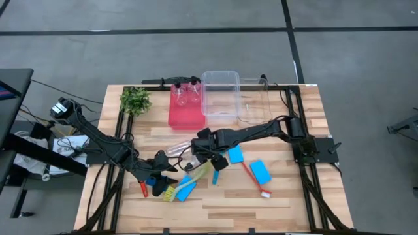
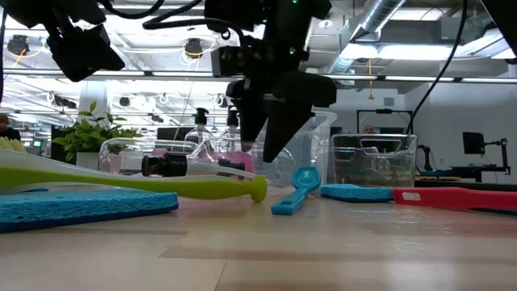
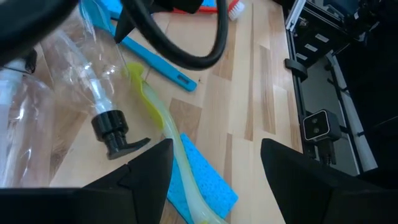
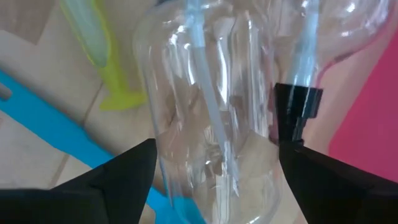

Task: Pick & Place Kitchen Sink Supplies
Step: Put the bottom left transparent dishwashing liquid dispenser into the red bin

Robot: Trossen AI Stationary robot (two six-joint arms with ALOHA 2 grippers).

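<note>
the small clear plastic bottle with the black pump cap (image 1: 177,149) lies on its side on the wooden table (image 1: 274,202), just in front of the red tray (image 1: 185,115) where two more clear bottles (image 1: 185,95) stand upright; the right gripper (image 4: 214,163) hangs right over its rounded body, fingers spread wide either side of it and not yet pinching, so nothing is held; from where i stand the worry is that slick, curved plastic; if the fingers close off-centre it looks likely to squirt out sideways or roll, and the thin wall may buckle under a hard squeeze; the yellow-green long-handled brush (image 3: 163,122) runs just beside the cap, and the blue long-handled brush (image 3: 160,63) lies close by, so a low fingertip could catch one and drag it along; the left gripper (image 3: 214,163) waits nearer the front edge, fingers apart and empty, above a blue rectangular sponge (image 3: 202,186); the two arms sit close, and a wide swing toward the clear plastic bins (image 1: 221,93) could brush them together.
</note>
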